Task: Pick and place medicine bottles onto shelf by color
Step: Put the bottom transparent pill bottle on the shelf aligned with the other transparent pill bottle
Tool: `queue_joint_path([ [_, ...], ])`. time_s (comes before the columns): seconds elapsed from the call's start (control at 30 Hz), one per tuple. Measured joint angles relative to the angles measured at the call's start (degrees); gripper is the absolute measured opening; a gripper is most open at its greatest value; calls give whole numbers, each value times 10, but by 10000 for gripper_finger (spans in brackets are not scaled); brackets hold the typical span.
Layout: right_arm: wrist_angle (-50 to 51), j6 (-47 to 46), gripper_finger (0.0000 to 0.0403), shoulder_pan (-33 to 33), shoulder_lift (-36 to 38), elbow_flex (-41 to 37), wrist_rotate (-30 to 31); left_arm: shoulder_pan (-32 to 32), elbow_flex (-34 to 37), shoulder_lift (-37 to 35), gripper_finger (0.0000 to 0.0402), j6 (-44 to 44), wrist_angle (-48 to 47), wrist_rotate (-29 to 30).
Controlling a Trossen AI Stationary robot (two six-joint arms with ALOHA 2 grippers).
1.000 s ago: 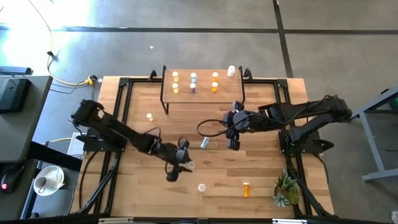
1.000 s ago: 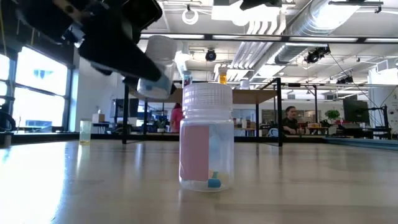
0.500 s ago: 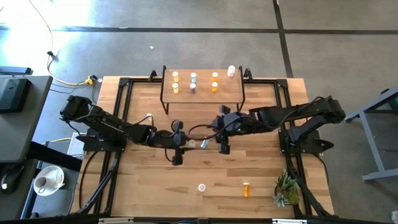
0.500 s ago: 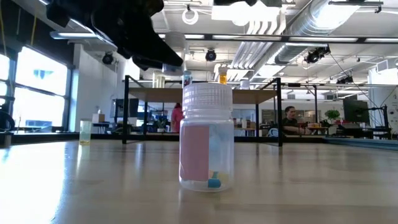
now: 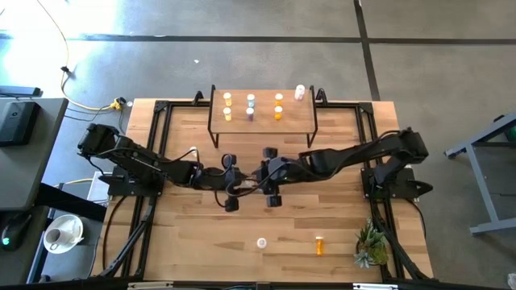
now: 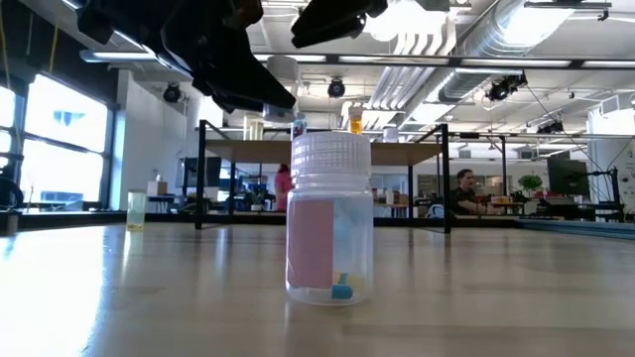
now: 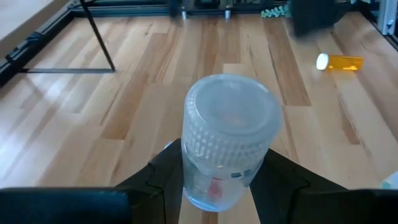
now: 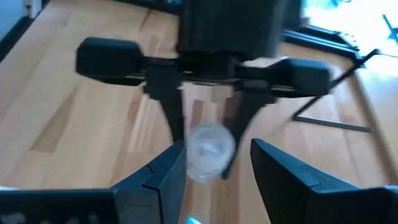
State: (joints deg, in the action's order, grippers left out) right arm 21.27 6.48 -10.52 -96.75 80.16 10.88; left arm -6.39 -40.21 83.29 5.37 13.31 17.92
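Observation:
My left gripper (image 7: 227, 186) is shut on a clear medicine bottle (image 7: 230, 137) with a white ribbed cap, a little above the table's middle (image 5: 244, 187). My right gripper (image 8: 214, 180) faces it from the table's right, open. Its fingers stand on either side of the bottle's cap end (image 8: 210, 149); I cannot tell whether they touch. On the far side the shelf (image 5: 262, 121) carries several bottles standing in pairs, orange (image 5: 227, 106), bluish and pink (image 5: 250, 106), and orange (image 5: 278, 105). A pink-labelled bottle (image 6: 329, 223) stands upright near the front edge. My left gripper pinches the bottle's clear body (image 7: 214, 186), below the cap, between its two fingers. They come from the table's left, slanting a little downward, across the bottle's side. The bottle is lifted clear of the table, and its cap (image 7: 231, 121) points up.
An orange bottle (image 5: 320, 244) lies on its side near the front right, beside a small plant (image 5: 371, 246). A pale yellow bottle (image 5: 193, 151) stands at the left of the shelf's legs. A pink bottle (image 5: 300, 93) stands by the shelf's far right corner.
My left gripper carried its bottle up and toward the far edge, turned nearer to upright, then held still. My right gripper swung toward the table's left and came down until its open fingers reached the bottle's cap end.

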Motion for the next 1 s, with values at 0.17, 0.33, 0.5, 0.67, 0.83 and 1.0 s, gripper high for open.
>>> queue_joint_path([
  [0.17,-32,0,170,0,-17,0,-7,0,0,0,135,-6,-1,9],
  [0.33,-37,0,170,4,-27,0,-5,0,0,0,135,-7,0,9],
  [0.5,-40,-3,170,9,-38,0,-5,0,0,0,135,-15,7,9],
  [0.67,-39,-6,170,12,-39,0,-23,0,0,1,135,-19,17,26],
  [0.83,-37,-17,170,13,-39,0,-24,0,0,1,135,-33,38,27],
  [1.0,-35,-17,167,13,-39,0,-24,0,0,1,135,-36,37,27],
])
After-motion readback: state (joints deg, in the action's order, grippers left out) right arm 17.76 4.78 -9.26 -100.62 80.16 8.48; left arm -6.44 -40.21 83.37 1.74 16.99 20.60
